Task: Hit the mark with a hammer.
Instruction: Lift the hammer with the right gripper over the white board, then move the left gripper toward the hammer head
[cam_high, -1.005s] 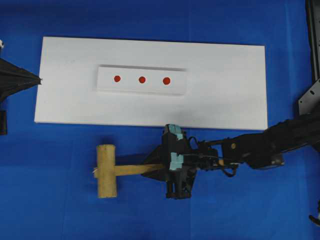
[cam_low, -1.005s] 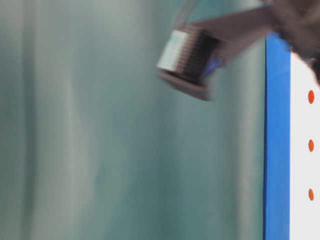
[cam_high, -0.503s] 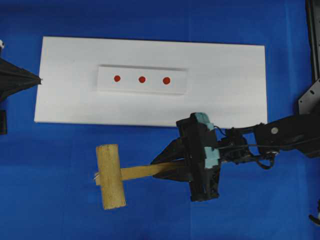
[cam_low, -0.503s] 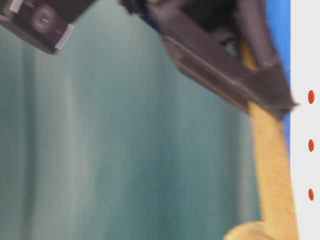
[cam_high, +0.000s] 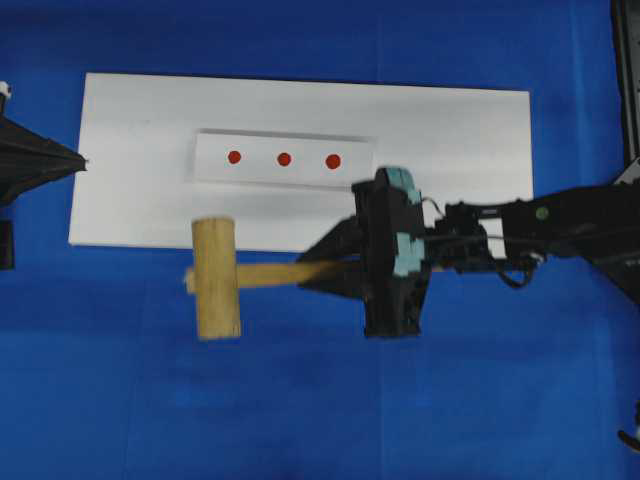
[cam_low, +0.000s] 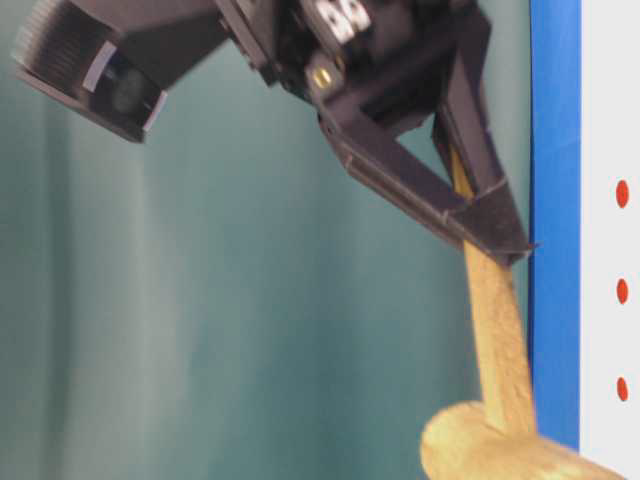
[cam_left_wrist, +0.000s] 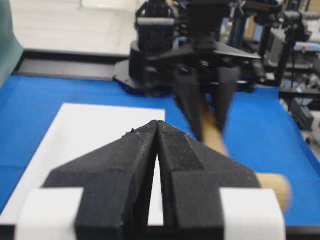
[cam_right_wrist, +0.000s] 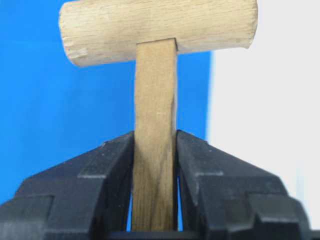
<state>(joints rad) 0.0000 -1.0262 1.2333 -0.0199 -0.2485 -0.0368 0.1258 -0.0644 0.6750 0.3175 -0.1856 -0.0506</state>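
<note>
Since a second ago your right gripper (cam_high: 318, 271) has carried the hammer (cam_high: 216, 277) up toward the white board (cam_high: 120, 120); its head now overlaps the board's near edge, short of the red marks (cam_high: 284, 159). Jaws clamp the handle. The left gripper (cam_left_wrist: 158, 131) rests closed, empty.

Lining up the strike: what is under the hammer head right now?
The hammer head overlaps the white board's near edge and blue table cover. All three red marks show clear.
</note>
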